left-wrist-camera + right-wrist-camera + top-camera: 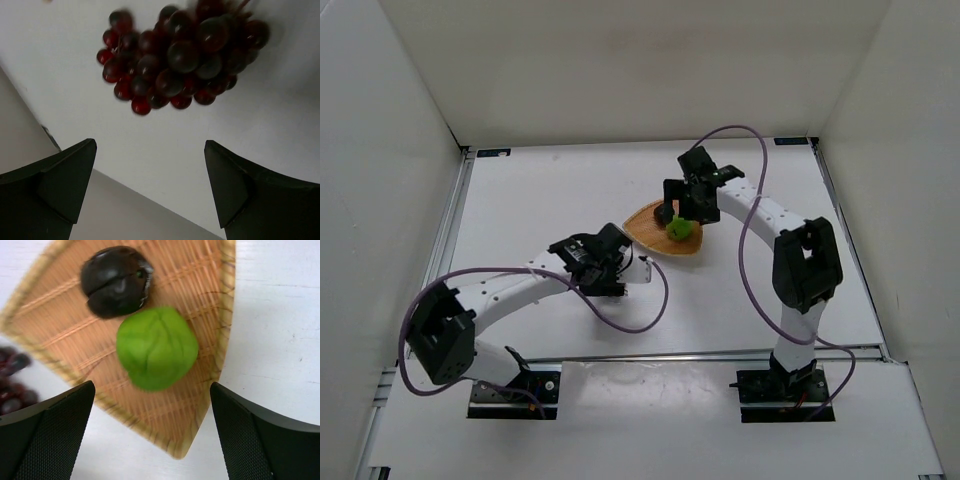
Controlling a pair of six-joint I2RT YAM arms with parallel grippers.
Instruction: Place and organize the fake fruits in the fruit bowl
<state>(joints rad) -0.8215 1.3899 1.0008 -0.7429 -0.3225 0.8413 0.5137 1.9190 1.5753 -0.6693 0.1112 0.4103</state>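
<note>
White-walled table point(540, 200); left gripper point(150, 144) and right gripper point(151, 385) gape empty (grapes point(180, 50) outside bowl point(65, 327)).

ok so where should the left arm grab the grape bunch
Likely the bulky middle of the grape bunch, with the left gripper coming straight down from above. The bunch lies flat on the table and tapers to small loose berries at one end. The open fingers face it.
</note>
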